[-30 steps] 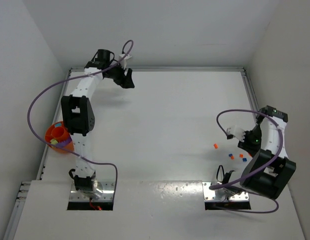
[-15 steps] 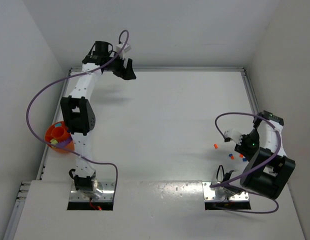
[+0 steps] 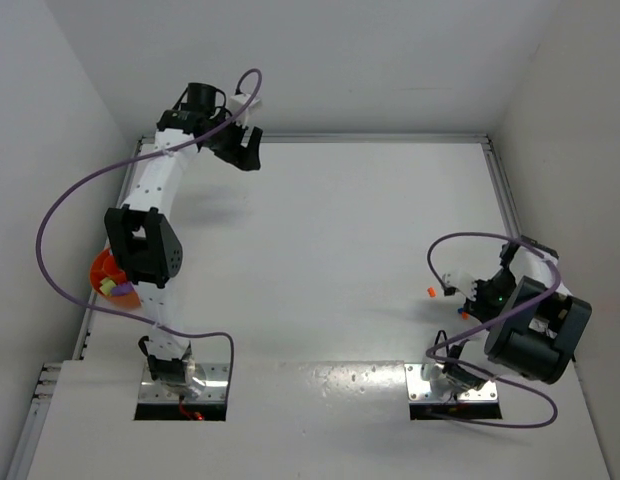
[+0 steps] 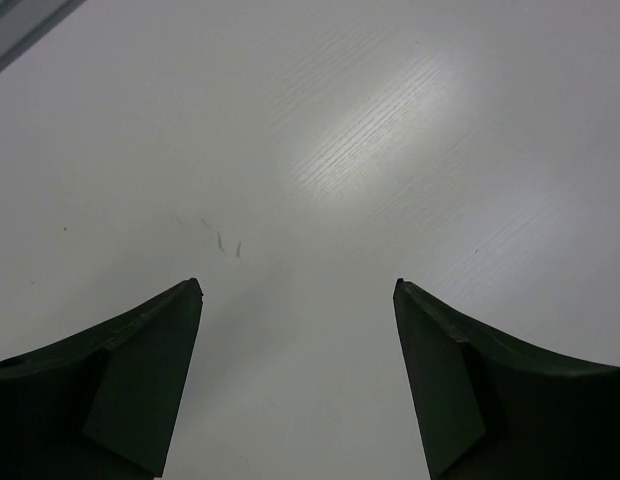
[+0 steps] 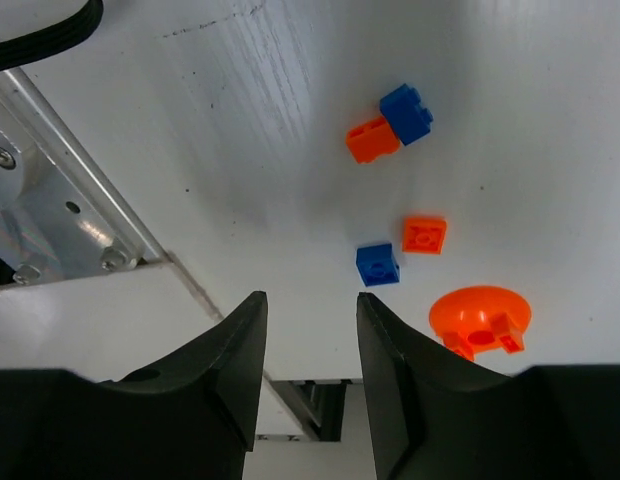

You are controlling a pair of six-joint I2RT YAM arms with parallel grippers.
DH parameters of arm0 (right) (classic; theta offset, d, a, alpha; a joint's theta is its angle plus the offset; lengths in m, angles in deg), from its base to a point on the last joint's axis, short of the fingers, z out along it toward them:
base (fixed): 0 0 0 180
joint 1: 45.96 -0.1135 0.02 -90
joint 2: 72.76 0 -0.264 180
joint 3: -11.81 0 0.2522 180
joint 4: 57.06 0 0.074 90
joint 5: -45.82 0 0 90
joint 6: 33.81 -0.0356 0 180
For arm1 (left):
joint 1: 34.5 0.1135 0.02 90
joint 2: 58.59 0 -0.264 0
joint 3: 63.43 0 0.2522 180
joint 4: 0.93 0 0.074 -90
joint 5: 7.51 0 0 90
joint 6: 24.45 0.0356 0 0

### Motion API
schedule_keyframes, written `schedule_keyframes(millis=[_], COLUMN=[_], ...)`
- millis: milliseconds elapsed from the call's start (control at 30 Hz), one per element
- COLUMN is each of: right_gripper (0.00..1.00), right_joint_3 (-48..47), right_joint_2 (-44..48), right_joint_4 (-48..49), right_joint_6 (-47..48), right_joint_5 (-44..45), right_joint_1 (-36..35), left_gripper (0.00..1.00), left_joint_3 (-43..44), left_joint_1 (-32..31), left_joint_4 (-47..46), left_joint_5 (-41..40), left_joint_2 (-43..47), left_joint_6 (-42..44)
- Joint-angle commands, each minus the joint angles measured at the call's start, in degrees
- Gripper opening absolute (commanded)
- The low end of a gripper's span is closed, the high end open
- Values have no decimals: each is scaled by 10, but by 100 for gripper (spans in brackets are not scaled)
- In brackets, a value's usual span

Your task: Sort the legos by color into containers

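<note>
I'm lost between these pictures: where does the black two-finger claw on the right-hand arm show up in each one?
Top external: the right arm's black two-finger claw sits right of centre, beside a small orange plastic brick.
Left wrist: not in it; the dark fingers there belong to the left claw.
Right wrist: that claw fills the bottom edge, jaws apart.
Shared landmark: the white table.

A: Legos [image 5: 424, 235] under the right wrist camera?
B: Two are showing orange, two blue. The round piece [image 5: 480, 318] is showing orange too.
A: Bowl [image 3: 98, 272]?
B: Reading orange, with lime green and purple bits showing inside. Table [image 3: 330, 230] is reading plain white; left arm [image 3: 155, 188] is showing white with black joints.
</note>
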Motion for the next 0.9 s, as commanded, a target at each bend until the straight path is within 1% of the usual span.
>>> schedule_keyframes(millis=[0, 100, 233, 267, 367, 667, 733, 867], right_gripper=[42, 42, 42, 42, 43, 43, 46, 47], right_joint_3=[6, 6, 6, 11, 17, 22, 22, 22], right_joint_2=[-18, -42, -42, -42, -42, -42, -36, -31], right_joint_4=[48, 73, 104, 111, 117, 110, 98, 68], right_joint_6=[57, 65, 72, 85, 94, 105, 105, 105], right_joint_5=[-18, -24, -18, -18, -18, -18, -18, -29], right_joint_1=[7, 12, 12, 12, 12, 12, 12, 12], left_gripper=[83, 83, 83, 83, 83, 83, 83, 83], left_joint_3=[-14, -14, -7, -7, -7, -1, -1, -1], left_joint_1=[-5, -5, -5, -5, -5, -22, -27, -27], left_joint_4=[5, 10, 10, 10, 10, 10, 10, 10], left_joint_5=[-41, -48, -55, -55, -55, -55, -55, -55], left_joint_2=[47, 48, 48, 48, 42, 32, 27, 26], left_joint_6=[13, 24, 24, 24, 24, 24, 24, 24])
